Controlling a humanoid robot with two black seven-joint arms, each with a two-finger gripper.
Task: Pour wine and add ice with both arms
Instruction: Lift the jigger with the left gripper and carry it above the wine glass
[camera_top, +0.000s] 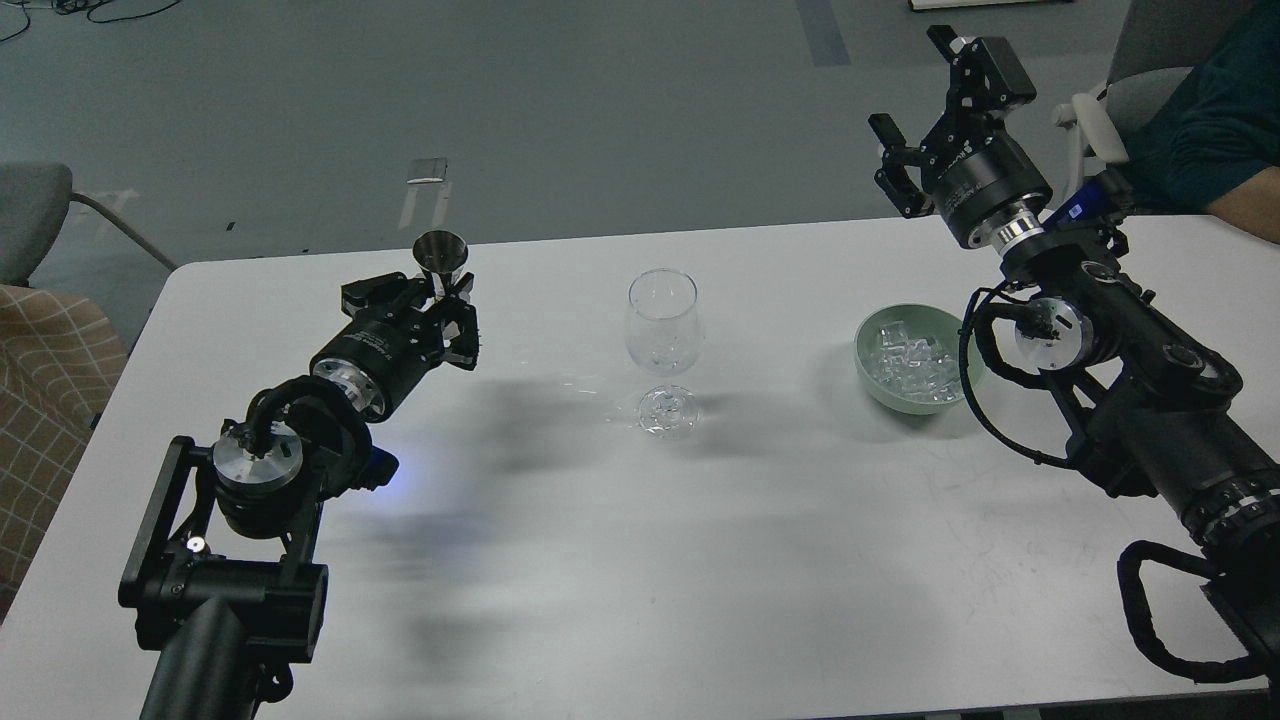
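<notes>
My left gripper (445, 295) is shut on a small steel measuring cup (441, 252) and holds it upright above the table, left of the wine glass (662, 325). The glass stands upright at the table's middle; any wine in the cup or glass cannot be made out. A pale green bowl (872, 378) holds several clear ice cubes (910, 358) at the right. My right gripper (930, 105) is open and empty, raised high above and behind the bowl.
The white table (600, 560) has its far edge just behind the glass. A person's arm in a dark teal sleeve (1220, 120) and a chair are at the far right. A grey chair (30, 205) stands at the far left.
</notes>
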